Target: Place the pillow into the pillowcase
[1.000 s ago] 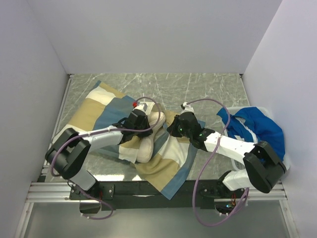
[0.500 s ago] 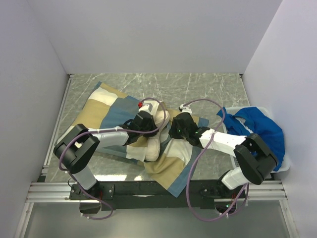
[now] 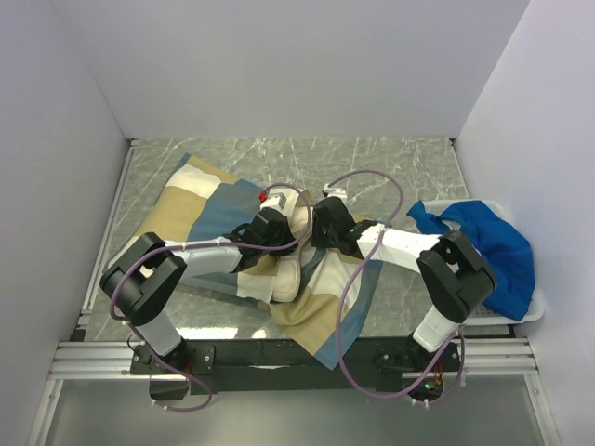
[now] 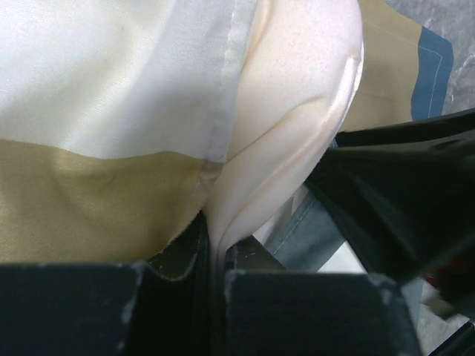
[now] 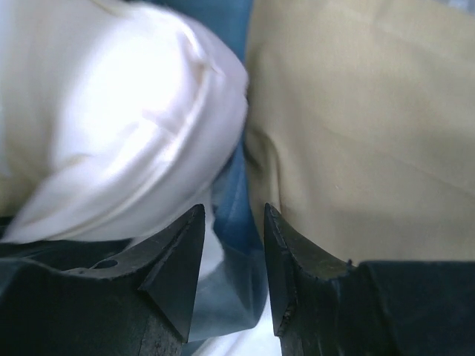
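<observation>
The patchwork pillowcase (image 3: pixel 200 200) lies from the table's back left to its near middle. The cream pillow (image 3: pixel 286 274) sticks out of its folds in the middle. My left gripper (image 3: pixel 275 226) is shut on a thin edge of the pillow (image 4: pixel 289 141), with white and tan pillowcase (image 4: pixel 96 148) draped to its left. My right gripper (image 3: pixel 327 223) is just right of the left one. Its jaws are open (image 5: pixel 234 222) with a slate-blue fold of the pillowcase (image 5: pixel 237 189) between them. The pillow (image 5: pixel 119 126) bulges to their left and tan fabric (image 5: pixel 364 126) lies to their right.
A bright blue cloth (image 3: pixel 488 246) fills a white bin (image 3: pixel 530 314) at the right edge. White walls close in the marbled table (image 3: pixel 372 163) on three sides. The right gripper's black body (image 4: pixel 404 200) shows close by in the left wrist view.
My right gripper has swung left until it sits beside the left gripper at the pillow. The left gripper first shifted a little right with the pillow, then stayed. The pillowcase's near part shifted slightly right.
</observation>
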Tool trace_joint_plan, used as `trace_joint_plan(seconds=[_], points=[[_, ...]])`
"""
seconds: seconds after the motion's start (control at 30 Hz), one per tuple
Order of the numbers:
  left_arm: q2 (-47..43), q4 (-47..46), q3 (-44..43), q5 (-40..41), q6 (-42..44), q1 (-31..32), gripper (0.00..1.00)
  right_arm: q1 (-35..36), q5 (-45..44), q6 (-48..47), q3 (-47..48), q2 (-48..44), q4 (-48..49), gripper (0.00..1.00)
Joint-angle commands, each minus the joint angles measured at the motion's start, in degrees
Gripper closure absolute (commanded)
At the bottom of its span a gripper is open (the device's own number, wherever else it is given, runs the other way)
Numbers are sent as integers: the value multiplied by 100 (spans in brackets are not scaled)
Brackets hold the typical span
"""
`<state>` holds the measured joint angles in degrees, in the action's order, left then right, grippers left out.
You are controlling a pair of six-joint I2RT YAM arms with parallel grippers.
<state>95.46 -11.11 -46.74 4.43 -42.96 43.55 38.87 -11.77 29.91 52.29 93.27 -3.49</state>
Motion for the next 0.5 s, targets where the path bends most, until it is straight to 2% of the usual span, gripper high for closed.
trace_joint_plan(seconds=[0.0,0.13,0.17,0.23,0.27,0.33,0.47], points=[[386,909,236,-636,-213,215,99,111,-10,-117,185,226,-213,55],[289,935,253,-627,-195,215,99,147,-79,-91,237,498,-240,57],[272,944,253,-636,-178,215,99,147,-254,-82,272,534,-292,68],[175,1032,271,-671,-178,215,99,60,-483,-99,421,604,-486,84],[114,1067,297,-671,-195,224,99,-2,-597,-91,474,604,-573,100],[-88,1103,420,-645,-248,242,99,-194,-888,-56,510,395,-767,100],[-291,1006,823,-768,-336,303,99,-537,-810,76,291,-265,-680,100]])
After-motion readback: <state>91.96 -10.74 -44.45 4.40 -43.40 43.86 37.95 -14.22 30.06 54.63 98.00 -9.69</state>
